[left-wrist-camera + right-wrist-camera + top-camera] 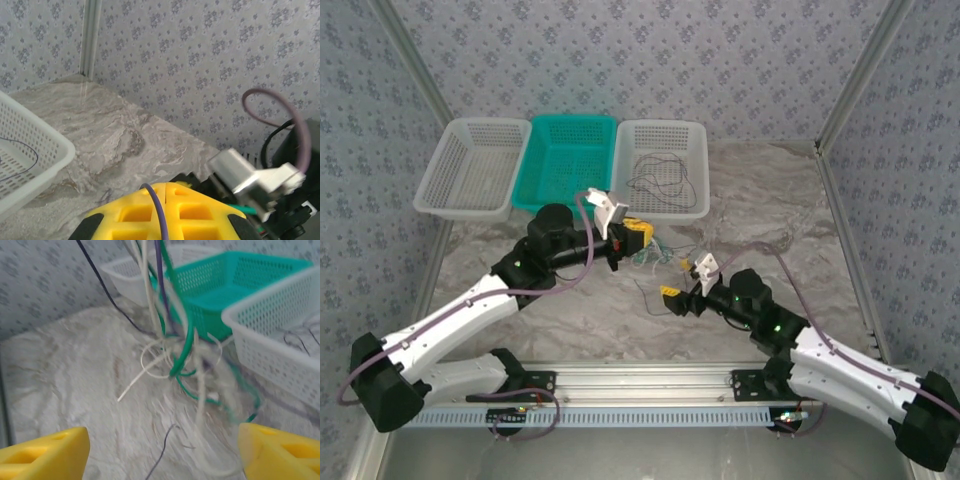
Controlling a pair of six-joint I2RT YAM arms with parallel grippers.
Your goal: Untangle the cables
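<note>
**Desk:** Right wrist view: the cables [172, 340] are a blur at centre frame. Where do the strands end?

**Photographer:** They run off the top edge. Which strand crosses which in the knot cannot be told. The yellow fingers of the right hand [162, 445] are clipped by the bottom corners.

**Desk:** And from overhead?

**Photographer:** The tangle at mid-frame is too small to count strands.

**Desk:** Left wrist view?

**Photographer:** The left hand [167, 187] is cut by the bottom edge; one violet strand leaves the frame between its pressed-together fingers. The white basket [50, 145] is cropped at the left edge.
</note>
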